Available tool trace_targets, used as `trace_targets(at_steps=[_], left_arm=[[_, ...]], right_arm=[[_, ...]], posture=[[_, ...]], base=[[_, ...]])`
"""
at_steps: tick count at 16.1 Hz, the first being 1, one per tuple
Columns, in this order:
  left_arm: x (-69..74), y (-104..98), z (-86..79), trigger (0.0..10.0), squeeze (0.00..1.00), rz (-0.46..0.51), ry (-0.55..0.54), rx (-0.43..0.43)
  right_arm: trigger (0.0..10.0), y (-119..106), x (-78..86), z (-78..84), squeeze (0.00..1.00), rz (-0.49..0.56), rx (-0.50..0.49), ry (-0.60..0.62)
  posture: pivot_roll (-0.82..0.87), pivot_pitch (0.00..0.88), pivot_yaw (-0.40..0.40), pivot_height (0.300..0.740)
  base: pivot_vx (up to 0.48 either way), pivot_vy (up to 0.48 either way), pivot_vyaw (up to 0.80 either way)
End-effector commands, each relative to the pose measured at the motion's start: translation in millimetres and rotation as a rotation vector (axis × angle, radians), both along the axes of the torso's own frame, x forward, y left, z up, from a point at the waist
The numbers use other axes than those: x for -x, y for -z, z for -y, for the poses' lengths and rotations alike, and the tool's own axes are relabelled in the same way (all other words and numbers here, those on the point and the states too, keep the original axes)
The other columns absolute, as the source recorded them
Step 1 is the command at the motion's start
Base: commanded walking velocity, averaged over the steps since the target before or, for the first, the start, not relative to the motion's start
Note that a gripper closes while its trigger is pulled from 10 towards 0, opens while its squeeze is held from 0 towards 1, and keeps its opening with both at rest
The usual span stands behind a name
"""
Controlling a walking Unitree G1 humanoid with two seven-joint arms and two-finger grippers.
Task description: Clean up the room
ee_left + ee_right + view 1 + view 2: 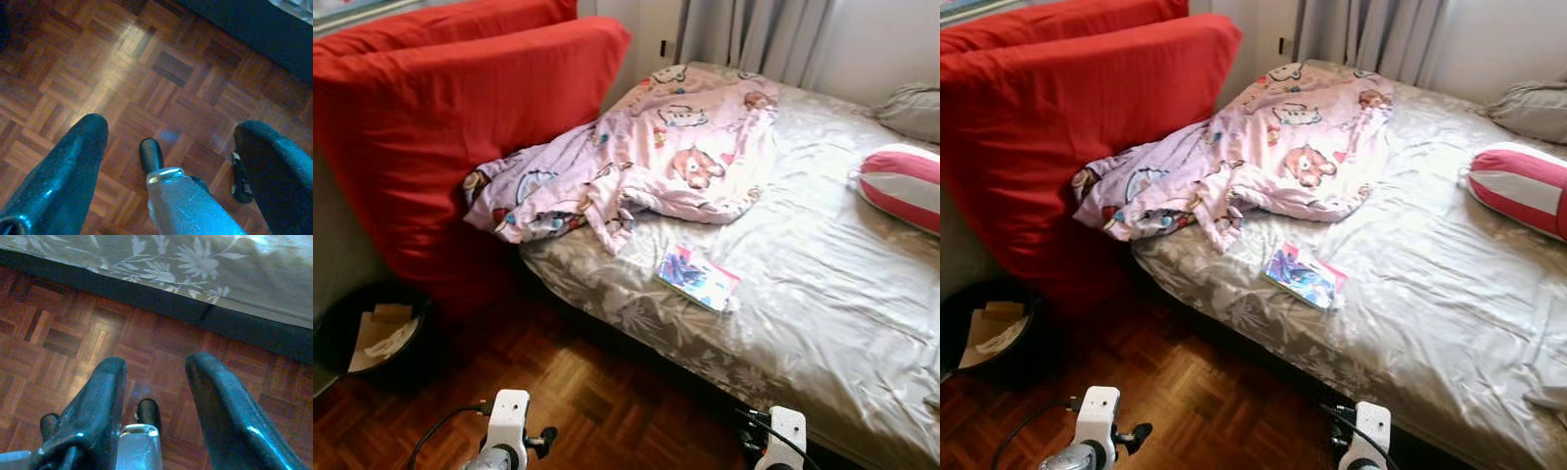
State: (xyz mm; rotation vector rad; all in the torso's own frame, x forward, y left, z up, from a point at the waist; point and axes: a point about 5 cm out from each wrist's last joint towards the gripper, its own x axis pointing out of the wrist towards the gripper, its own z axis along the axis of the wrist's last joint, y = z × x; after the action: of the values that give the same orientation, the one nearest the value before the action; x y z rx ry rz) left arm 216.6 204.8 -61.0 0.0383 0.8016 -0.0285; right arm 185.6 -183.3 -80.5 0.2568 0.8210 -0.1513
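**Desk:** Where are the tools?

**Operator:** I have both hanging low over the parquet floor (146, 73). The left tool (171, 142) has its fingers spread wide, gripping nothing; the right tool (156, 382) is parted too, empty, just short of the bed's (822, 294) dark base.

**Desk:** And beyond them?

**Operator:** Ahead of the right tool, a colourful booklet (697, 277) lies near the mattress edge. Farther on sits a crumpled pink cartoon blanket (646, 157), spilling toward the red cushions (440, 127). A red-and-white striped pillow (901, 186) lies well off to the right. Left of the left tool, a dark bin (372, 333) holds paper scraps.
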Motion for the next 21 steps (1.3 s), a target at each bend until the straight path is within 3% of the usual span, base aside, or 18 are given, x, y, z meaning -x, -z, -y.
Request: trace_targets(at_steps=[1, 21], left_arm=[[7.6, 4.8, -1.2, 10.0, 0.00, -0.039, 0.006, -0.011], [8.2, 4.9, -1.2, 10.0, 0.00, -0.030, -0.007, -0.001]], right_arm=[[10.0, 1.7, 3.7, 1.2, 0.00, -0.012, -0.001, 0.003], [10.0, 1.4, 2.5, -2.1, 0.00, -0.006, -0.009, -0.011]], posture=[[-0.01, 0.103, -0.049, 0.740], [-0.01, 0.102, -0.050, 0.740]], base=[[0.000, 0.000, 0.00], [0.025, 0.015, 0.00]])
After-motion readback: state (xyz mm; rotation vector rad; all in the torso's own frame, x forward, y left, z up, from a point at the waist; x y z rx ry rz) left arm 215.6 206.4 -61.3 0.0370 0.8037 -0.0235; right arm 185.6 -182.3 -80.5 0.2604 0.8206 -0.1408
